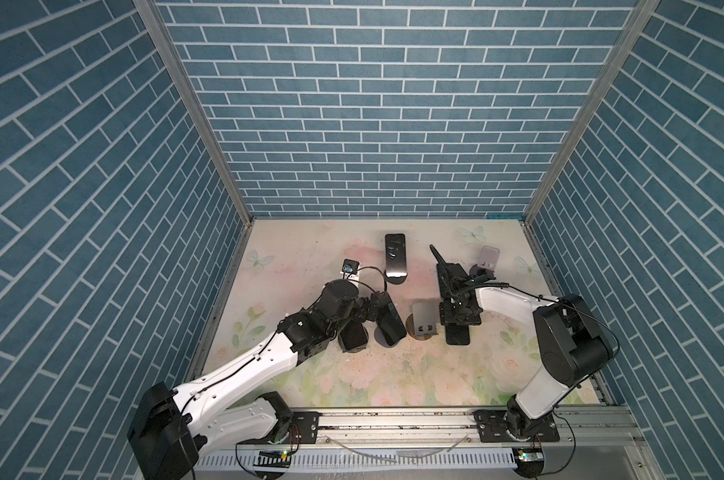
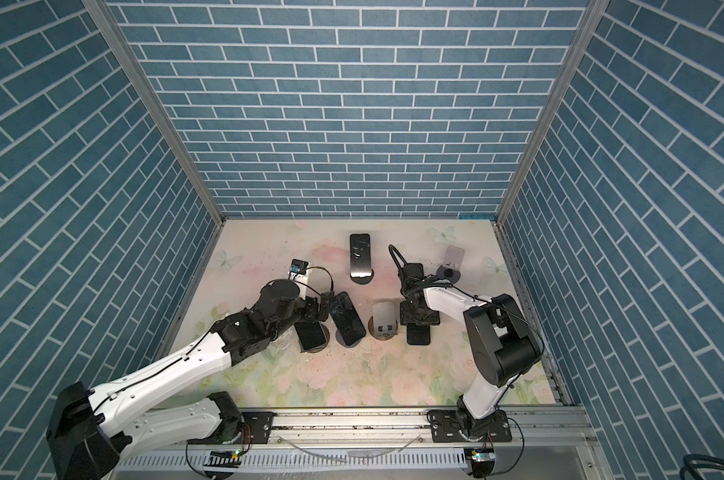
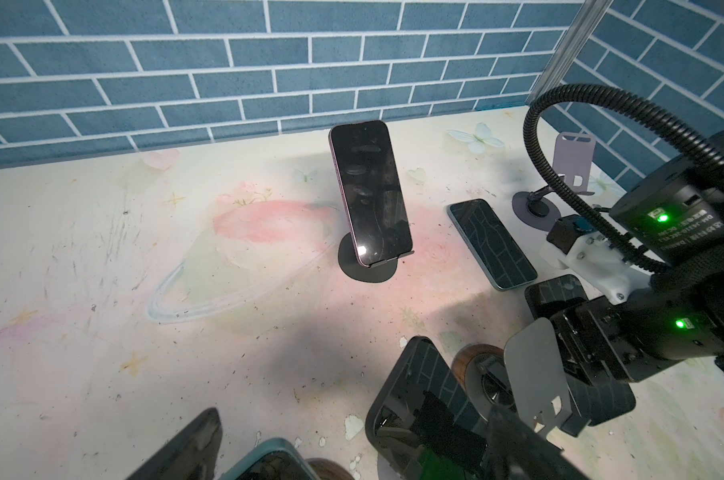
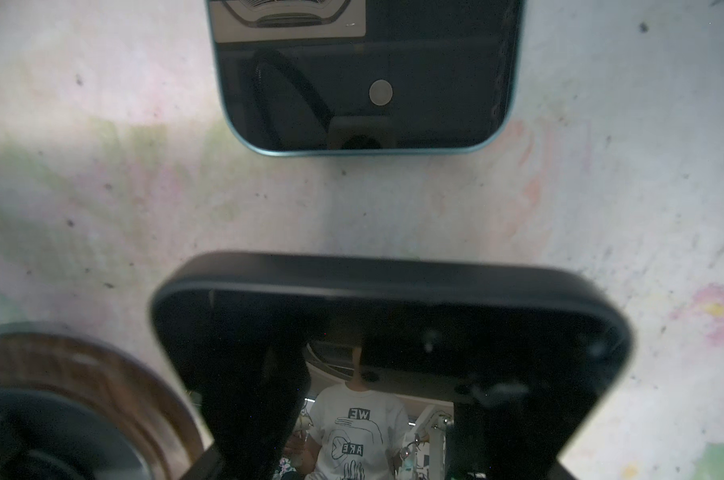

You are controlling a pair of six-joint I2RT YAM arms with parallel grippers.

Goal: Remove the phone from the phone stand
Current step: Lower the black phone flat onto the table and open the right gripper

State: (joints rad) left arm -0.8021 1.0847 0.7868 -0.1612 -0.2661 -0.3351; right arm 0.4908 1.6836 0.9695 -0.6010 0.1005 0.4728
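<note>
1. The right pincer is pinching a black phone, with one finger on each long edge.
2. That phone is clear of any holder. It hangs in the grip just beside a bare grey phone stand on a round wooden foot, towards the front of the worktop. I cannot tell whether its lower end touches the surface.
3. Just past the held phone, a teal-edged phone lies flat on the worktop.
4. The left pincer is spread wide and sits high over two more handsets propped on stands: a near-left phone and a middle phone beside it.
5. Farther back, a tall dark phone leans in a black-footed holder.
6. Near the right wall stands a mauve stand, well apart from both pincers.
</note>
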